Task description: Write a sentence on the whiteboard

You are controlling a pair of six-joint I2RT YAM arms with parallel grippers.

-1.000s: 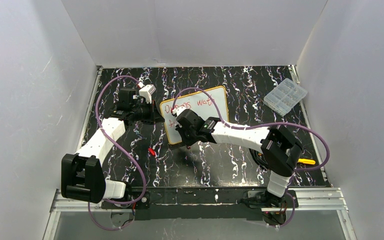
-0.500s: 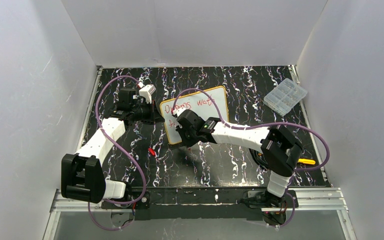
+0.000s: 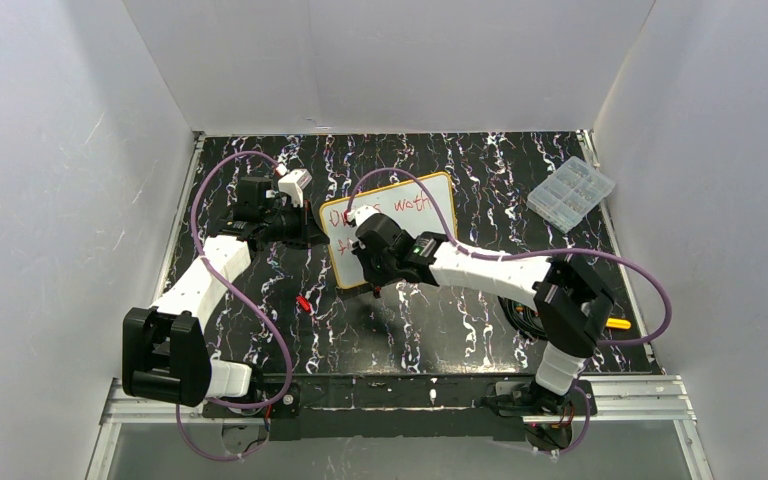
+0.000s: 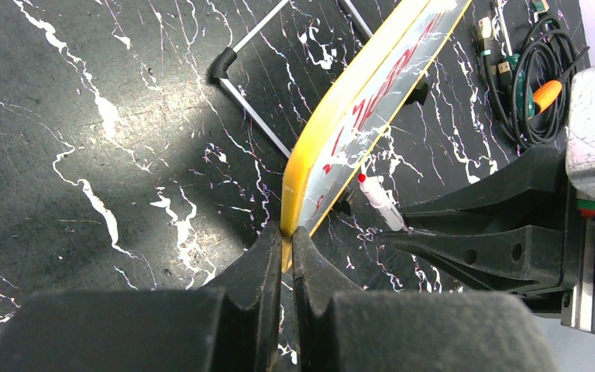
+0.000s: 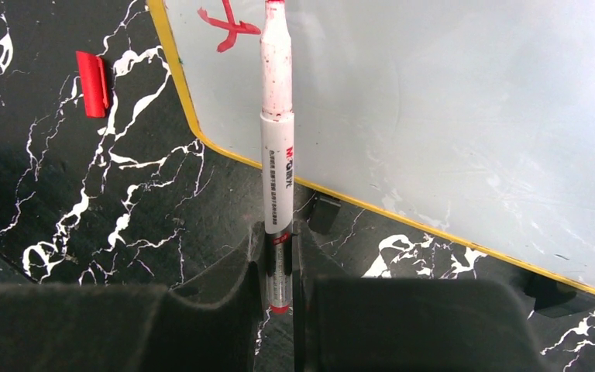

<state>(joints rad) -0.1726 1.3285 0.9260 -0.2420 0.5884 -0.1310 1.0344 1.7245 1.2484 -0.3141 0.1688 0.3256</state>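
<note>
The whiteboard [image 3: 430, 228] stands tilted on the black marbled table, with a yellow frame [image 4: 310, 155] and black clip feet. My left gripper [image 4: 285, 232] is shut on its left edge [image 3: 312, 232]. My right gripper [image 5: 279, 236] is shut on the rear end of a white marker [image 5: 276, 155] with a red tip. It hovers over the board's lower left corner [image 3: 372, 282]. The marker tip is just off the board beside a red stroke [image 5: 228, 27]. The sentence [image 3: 405, 206] shows as red words along the board's top; the right arm hides part of it.
A red marker cap [image 3: 303, 303] lies on the table left of the board's lower corner. A clear compartment box [image 3: 571, 192] sits at the back right. An orange-handled item [image 3: 615, 323] and coiled cables [image 4: 531, 70] lie near the right arm. White walls enclose the table.
The right gripper with the marker has risen slightly over the board, and its elbow has swung right. The left gripper and the board have stayed put.
</note>
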